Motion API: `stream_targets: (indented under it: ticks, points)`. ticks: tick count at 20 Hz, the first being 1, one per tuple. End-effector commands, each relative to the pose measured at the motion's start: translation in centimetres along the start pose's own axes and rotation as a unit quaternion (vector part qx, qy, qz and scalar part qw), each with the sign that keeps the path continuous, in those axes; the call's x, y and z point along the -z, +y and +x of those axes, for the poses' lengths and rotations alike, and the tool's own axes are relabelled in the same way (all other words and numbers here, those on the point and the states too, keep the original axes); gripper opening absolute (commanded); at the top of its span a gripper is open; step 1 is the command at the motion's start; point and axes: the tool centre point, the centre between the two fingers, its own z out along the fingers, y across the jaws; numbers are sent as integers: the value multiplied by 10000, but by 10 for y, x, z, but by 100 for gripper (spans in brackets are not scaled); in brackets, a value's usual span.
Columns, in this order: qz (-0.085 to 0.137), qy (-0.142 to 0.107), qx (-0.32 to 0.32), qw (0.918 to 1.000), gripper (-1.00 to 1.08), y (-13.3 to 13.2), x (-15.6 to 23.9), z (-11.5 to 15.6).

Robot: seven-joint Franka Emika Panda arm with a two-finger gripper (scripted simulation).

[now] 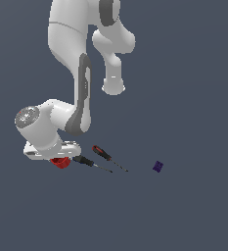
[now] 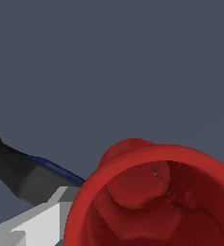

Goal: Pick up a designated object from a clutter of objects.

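Observation:
The small red cup (image 1: pixel 60 162) lies at the exterior view's left end of the clutter, right under my hand. My gripper (image 1: pixel 56 157) is down at the cup, and its fingers are mostly hidden behind the hand and the cup. In the wrist view the red cup (image 2: pixel 152 202) fills the lower part with its mouth toward the camera. One white finger (image 2: pixel 41 223) lies against the cup's outer wall. The other finger is hidden, so I cannot tell whether the jaws are shut on the cup.
A blue-black-handled screwdriver (image 1: pixel 88 163) lies just beside the cup; its handle (image 2: pixel 22 168) shows in the wrist view. A red-black-handled screwdriver (image 1: pixel 105 156) lies behind it. A small purple cube (image 1: pixel 158 166) sits farther to the exterior view's right.

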Motion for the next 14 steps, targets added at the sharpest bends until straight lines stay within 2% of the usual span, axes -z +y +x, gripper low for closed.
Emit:
stream_targets:
  ticks: [1,7,14]
  points:
    - [-6,15,4,10000,-100,-6,12,3]
    - [-6,15,4,10000,-100,-33,54,9]
    - [-10,13,2,10000,-100,-78,126,21]
